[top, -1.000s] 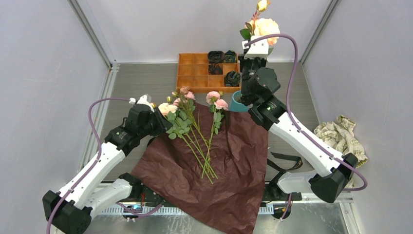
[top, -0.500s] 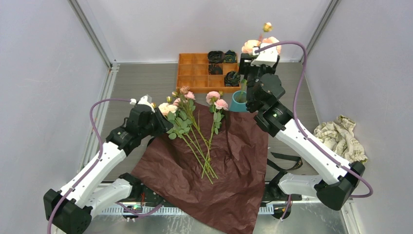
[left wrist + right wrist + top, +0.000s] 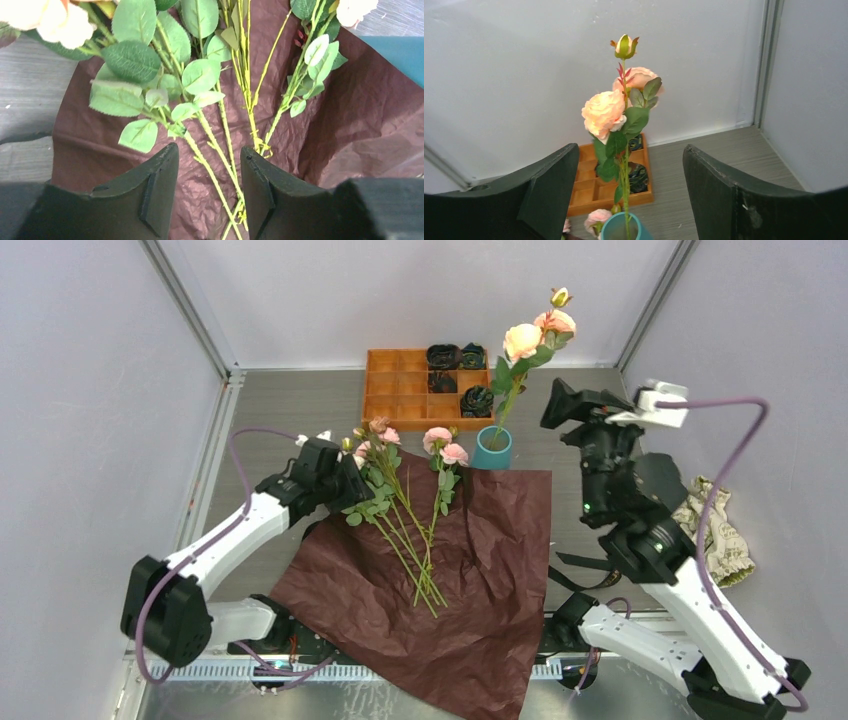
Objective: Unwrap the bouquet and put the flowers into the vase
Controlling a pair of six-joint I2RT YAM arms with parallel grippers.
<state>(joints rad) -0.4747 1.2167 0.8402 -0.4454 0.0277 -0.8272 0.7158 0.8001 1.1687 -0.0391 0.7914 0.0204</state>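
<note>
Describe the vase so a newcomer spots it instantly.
Start at the orange compartment tray at the back of the table; the vase stands just in front of its right end, by the far edge of the dark red paper. It is the only teal cylinder, with one tall rose stem standing in it while the other flowers lie flat.

An orange compartment tray (image 3: 400, 388) sat at the far edge of the grey wood-grain table (image 3: 280, 415), about midway along it. Four dark crumpled bundles (image 3: 443, 357) lay in compartments at its right end. A crumpled cream printed sheet (image 3: 718, 535), cloth or paper, lay at the table's right edge, well apart from the tray. White walls (image 3: 400, 290) stood round the table
</note>
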